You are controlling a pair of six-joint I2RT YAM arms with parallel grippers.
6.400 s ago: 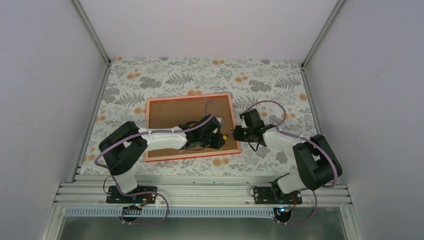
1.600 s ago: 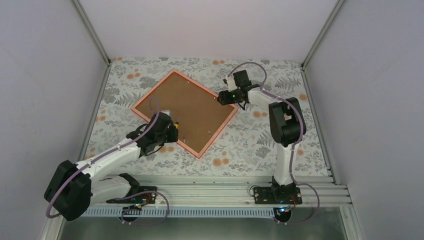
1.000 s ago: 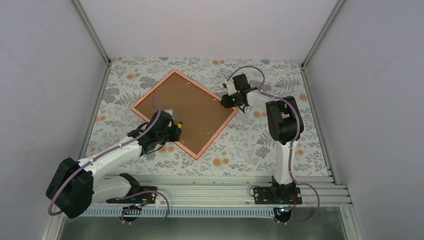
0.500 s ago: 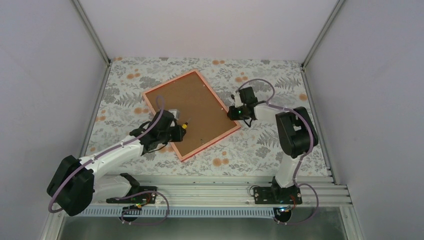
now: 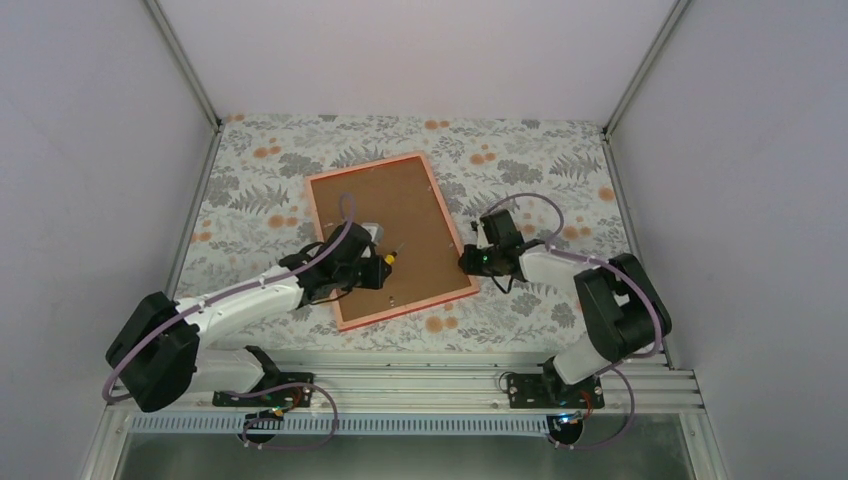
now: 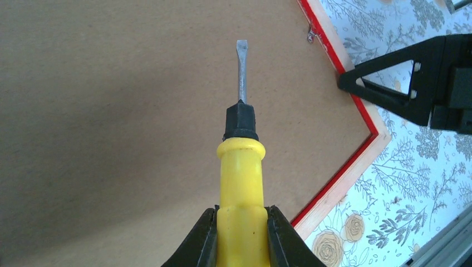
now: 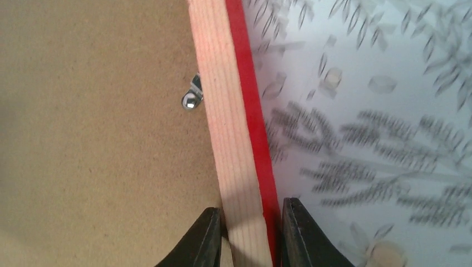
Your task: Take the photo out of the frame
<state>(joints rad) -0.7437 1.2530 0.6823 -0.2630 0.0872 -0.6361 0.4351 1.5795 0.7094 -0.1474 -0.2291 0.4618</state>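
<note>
The frame lies face down on the floral cloth, its brown fibreboard backing up, so the photo is hidden. My right gripper is shut on the frame's right rail near the lower right corner. In the right wrist view the pale wood and red rail sits pinched between the fingers of that gripper, with a small metal clip beside it. My left gripper hovers over the backing, shut on a yellow-handled screwdriver whose flat blade points across the board.
The floral cloth covers the table around the frame. Grey walls and metal posts enclose the sides and back. The aluminium rail with both arm bases runs along the near edge. Another metal clip sits at the frame's rim.
The frame has turned clockwise, from a diamond to nearly upright. The right gripper swung toward the near side with its rail. The left gripper with the screwdriver shifted right.
</note>
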